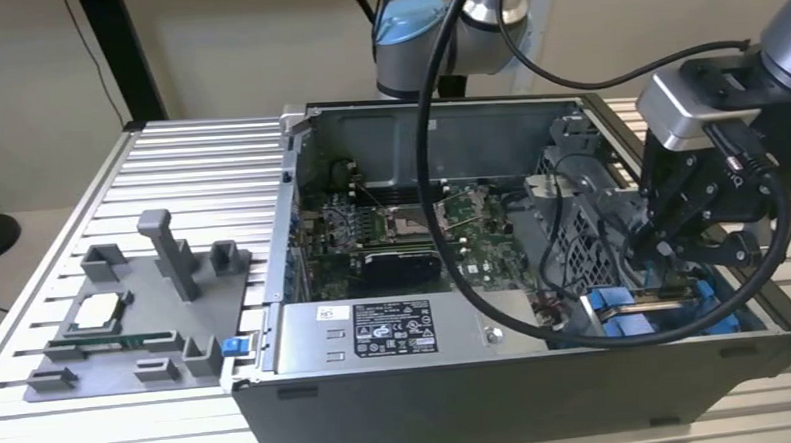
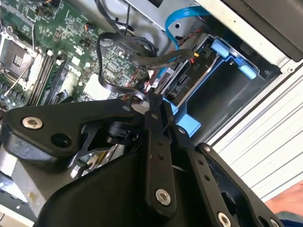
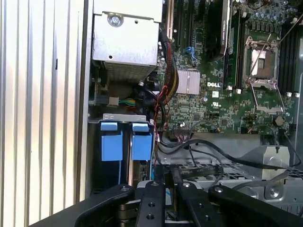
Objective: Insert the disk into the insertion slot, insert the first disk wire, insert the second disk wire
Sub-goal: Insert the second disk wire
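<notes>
We see the pincer (image 1: 664,255) at lower right inside the case | disk (image 2: 182,82) seated in the blue insertion slot (image 2: 189,124) just beyond its tips | finger state: closed.

Matt black hand (image 1: 667,242); glossy blue plastic insertion slot (image 1: 640,311).

Sticker print on grey metal box (image 1: 308,347) illegible; white lettering on motherboard (image 3: 208,109).

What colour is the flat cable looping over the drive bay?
Bright blue. The cable shows best in the second wrist view, arcing above the bay.
</notes>
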`<move>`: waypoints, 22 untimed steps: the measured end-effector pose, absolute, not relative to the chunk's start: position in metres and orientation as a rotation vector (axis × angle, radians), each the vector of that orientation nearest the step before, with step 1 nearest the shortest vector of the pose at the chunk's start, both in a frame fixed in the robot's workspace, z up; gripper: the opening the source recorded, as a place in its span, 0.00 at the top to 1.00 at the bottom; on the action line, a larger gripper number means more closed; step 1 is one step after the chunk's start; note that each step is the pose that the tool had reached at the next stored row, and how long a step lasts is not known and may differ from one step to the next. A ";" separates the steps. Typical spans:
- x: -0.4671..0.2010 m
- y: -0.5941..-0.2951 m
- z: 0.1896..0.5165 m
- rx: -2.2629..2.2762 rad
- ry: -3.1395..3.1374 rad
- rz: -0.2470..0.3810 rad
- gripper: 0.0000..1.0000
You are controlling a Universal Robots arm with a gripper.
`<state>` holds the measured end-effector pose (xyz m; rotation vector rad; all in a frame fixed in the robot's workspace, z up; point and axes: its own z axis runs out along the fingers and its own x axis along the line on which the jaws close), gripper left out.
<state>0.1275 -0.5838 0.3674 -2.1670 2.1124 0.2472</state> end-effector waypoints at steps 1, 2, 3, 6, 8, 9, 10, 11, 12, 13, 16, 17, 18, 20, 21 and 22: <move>0.129 -0.584 0.366 -2.168 2.114 0.245 1.00; 0.130 -0.584 0.365 -2.169 2.115 0.243 1.00; 0.131 -0.584 0.364 -2.170 2.116 0.242 1.00; 0.134 -0.584 0.361 -2.172 2.118 0.238 1.00; 0.136 -0.585 0.360 -2.173 2.119 0.236 1.00; 0.137 -0.586 0.360 -2.173 2.119 0.236 1.00; 0.137 -0.587 0.359 -2.173 2.120 0.236 1.00; 0.137 -0.588 0.359 -2.172 2.120 0.236 1.00; 0.137 -0.590 0.359 -2.172 2.120 0.235 1.00; 0.137 -0.591 0.358 -2.172 2.121 0.235 1.00; 0.138 -0.594 0.357 -2.171 2.122 0.235 1.00; 0.138 -0.595 0.356 -2.170 2.123 0.234 1.00; 0.138 -0.596 0.355 -2.170 2.124 0.234 1.00; 0.139 -0.596 0.353 -2.169 2.125 0.234 1.00; 0.139 -0.596 0.352 -2.168 2.125 0.234 1.00; 0.140 -0.596 0.350 -2.168 2.126 0.234 1.00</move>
